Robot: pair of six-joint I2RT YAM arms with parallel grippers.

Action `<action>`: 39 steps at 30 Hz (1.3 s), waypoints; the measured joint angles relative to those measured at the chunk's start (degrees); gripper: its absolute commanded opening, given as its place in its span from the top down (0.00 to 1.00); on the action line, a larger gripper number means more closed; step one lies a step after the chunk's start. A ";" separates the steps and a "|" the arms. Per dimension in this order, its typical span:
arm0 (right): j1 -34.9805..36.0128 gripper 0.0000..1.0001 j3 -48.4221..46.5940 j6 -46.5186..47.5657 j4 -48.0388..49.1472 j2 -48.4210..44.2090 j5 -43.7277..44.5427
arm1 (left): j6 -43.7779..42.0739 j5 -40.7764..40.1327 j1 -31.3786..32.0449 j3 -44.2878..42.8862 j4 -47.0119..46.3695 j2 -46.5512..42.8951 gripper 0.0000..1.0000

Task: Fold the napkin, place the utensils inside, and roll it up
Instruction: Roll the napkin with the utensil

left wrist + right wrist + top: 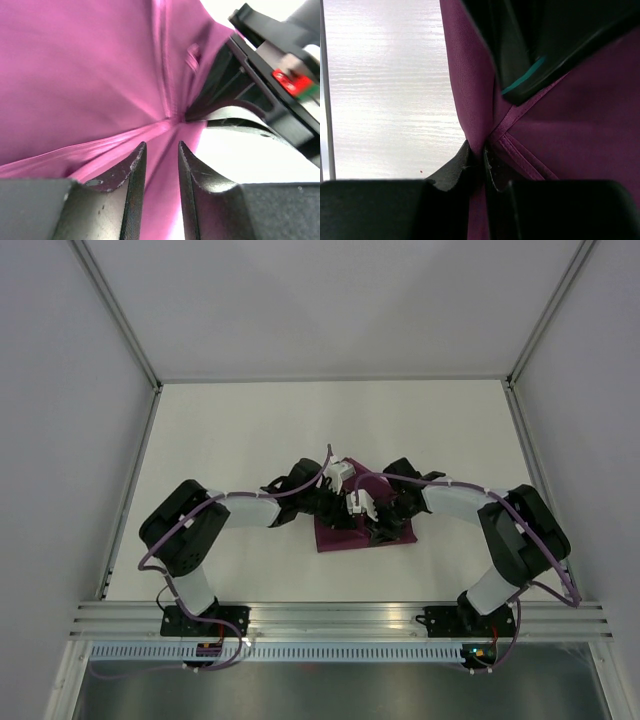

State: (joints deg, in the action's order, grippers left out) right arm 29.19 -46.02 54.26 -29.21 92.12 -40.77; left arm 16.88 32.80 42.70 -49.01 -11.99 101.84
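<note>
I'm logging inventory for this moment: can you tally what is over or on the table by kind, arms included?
napkin: 1
robot arms: 2 (left arm, right arm)
visible cutlery: 0 (any pieces could be hidden under the cloth or the arms)
Total: 3

Pale walls (pixel 330 300) enclose a white, perhaps wood-grained table (pixel 230 440).

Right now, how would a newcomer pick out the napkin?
On the white table, look where the two arms meet at the centre. The napkin lies partly under them: the only fabric, deep magenta against the pale surface.
</note>
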 measured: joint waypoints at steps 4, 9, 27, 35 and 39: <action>-0.83 0.98 -3.21 1.49 -4.44 3.23 -1.97 | 0.02 -4.15 -0.63 3.96 -4.52 -3.87 0.63; -2.38 0.99 -8.22 3.02 -10.91 8.52 -4.63 | -0.09 -10.91 0.20 13.25 -11.80 -11.63 0.62; -4.52 0.99 -18.97 2.97 -27.39 21.55 -10.03 | -23.26 -40.63 25.05 17.49 -20.26 -17.11 0.51; -5.38 0.99 -20.70 2.69 -30.86 24.37 -10.93 | -33.48 -45.88 31.74 13.68 -19.61 -7.74 0.47; -5.60 0.99 -21.53 2.56 -32.39 25.57 -11.13 | -37.07 -47.82 32.61 13.60 -20.13 -4.48 0.43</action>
State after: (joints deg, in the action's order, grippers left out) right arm 23.59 -67.55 56.82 -61.60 117.69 -51.90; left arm -20.18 -15.03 75.31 -35.42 -32.12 97.36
